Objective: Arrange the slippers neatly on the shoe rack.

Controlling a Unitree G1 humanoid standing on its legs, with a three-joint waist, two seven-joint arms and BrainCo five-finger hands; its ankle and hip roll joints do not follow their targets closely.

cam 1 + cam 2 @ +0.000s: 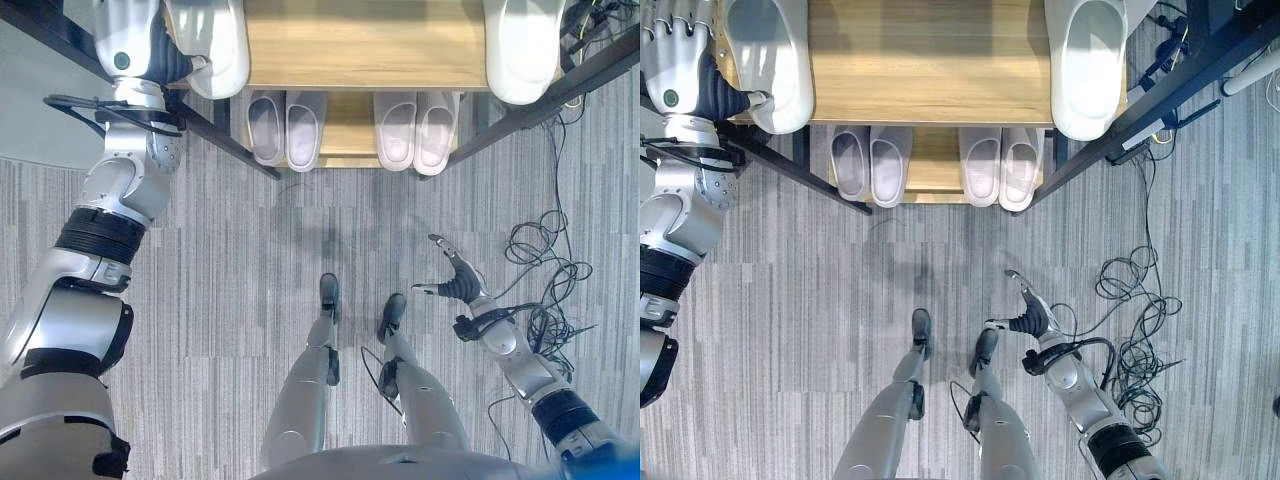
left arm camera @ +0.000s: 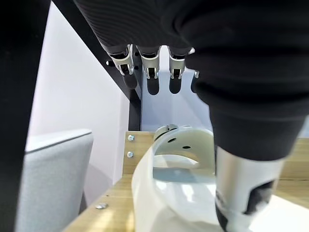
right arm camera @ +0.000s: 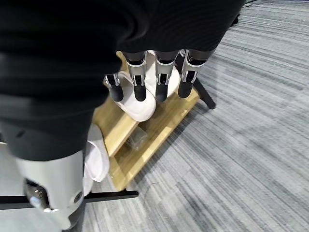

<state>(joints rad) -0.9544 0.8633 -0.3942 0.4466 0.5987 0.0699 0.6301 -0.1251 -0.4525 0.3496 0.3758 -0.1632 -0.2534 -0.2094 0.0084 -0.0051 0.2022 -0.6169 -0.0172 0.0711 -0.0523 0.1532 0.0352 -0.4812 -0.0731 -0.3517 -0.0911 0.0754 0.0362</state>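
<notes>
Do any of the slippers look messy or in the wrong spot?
The two white slippers on the top shelf sit far apart at opposite ends, not paired. The grey pairs below look neat.

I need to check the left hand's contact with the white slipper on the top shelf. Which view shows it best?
The left wrist view: the left hand has its thumb on the white slipper, fingers straight above. Both eye views show it at the frame's edge.

My left hand (image 2: 251,96) hangs over a glossy white rubber slipper (image 2: 178,193) lying on the light wooden shelf (image 2: 120,193); my silver dark-tipped fingers (image 2: 152,79) are extended, the thumb (image 2: 244,193) over the slipper's rim. A grey padded panel (image 2: 53,179) stands beside the shelf.
</notes>
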